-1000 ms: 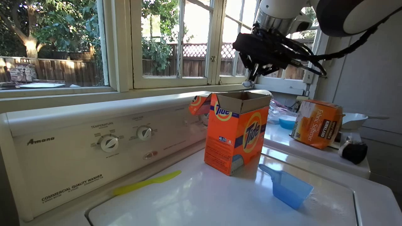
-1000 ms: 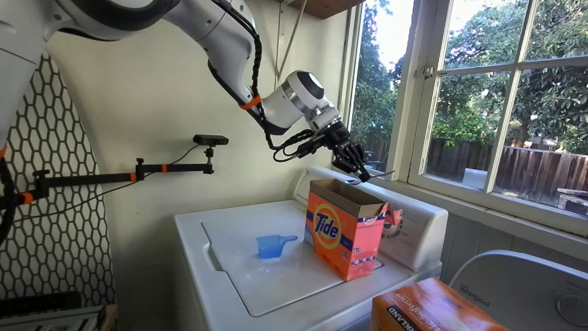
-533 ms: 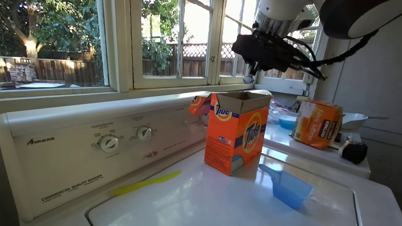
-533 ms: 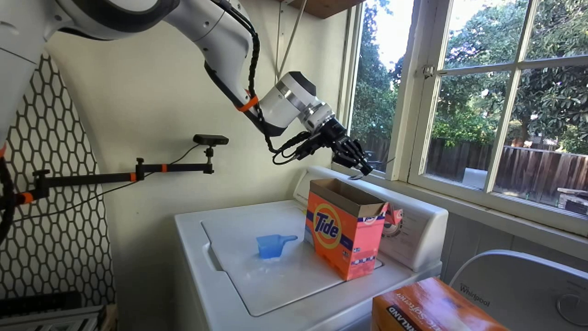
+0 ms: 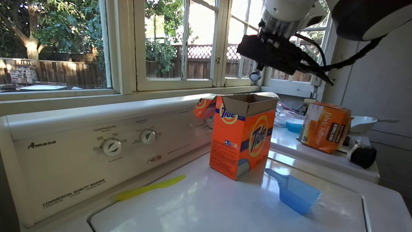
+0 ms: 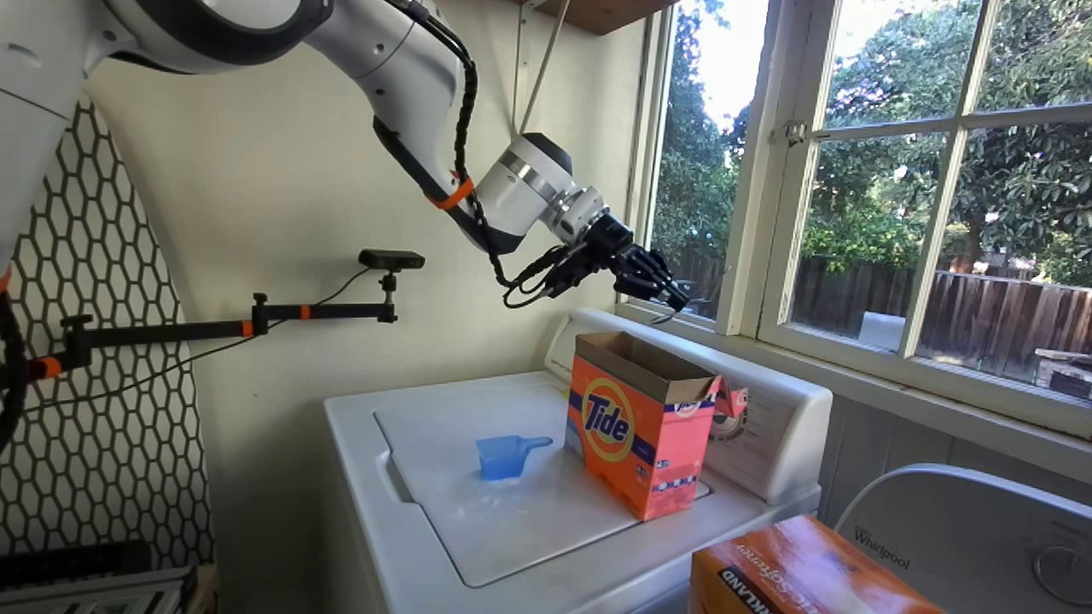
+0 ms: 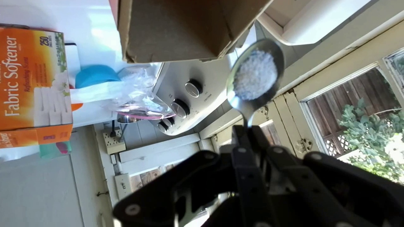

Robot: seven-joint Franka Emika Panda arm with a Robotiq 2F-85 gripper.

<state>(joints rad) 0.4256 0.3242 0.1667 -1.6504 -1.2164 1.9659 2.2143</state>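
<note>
1. One metal spoon [image 7: 240, 101] is pinched between the fingers of the gripper [image 7: 248, 130], its bowl carrying white granules [image 7: 256, 75]; it hangs higher than the Tide box [image 6: 640, 443], near its open top, though whether it is straight over the opening I cannot tell.
2. The Tide box stands upright, one flap folded outward.
3. Just beside the Tide box lies a blue scoop [image 5: 297, 195], its handle pointing to the box.
4. Under the Tide box is a white washer lid [image 5: 206, 206]; a control panel [image 5: 128, 161] rises behind the box.
5. Well apart from the Tide box, near the panel, lies a yellow-green utensil [image 5: 151, 187].
6. Past the Tide box, on a neighbouring machine [image 5: 283, 139], sits an orange fabric softener box [image 5: 325, 127].
7. Farthest behind the Tide box is a white-framed window [image 5: 185, 42].
</note>
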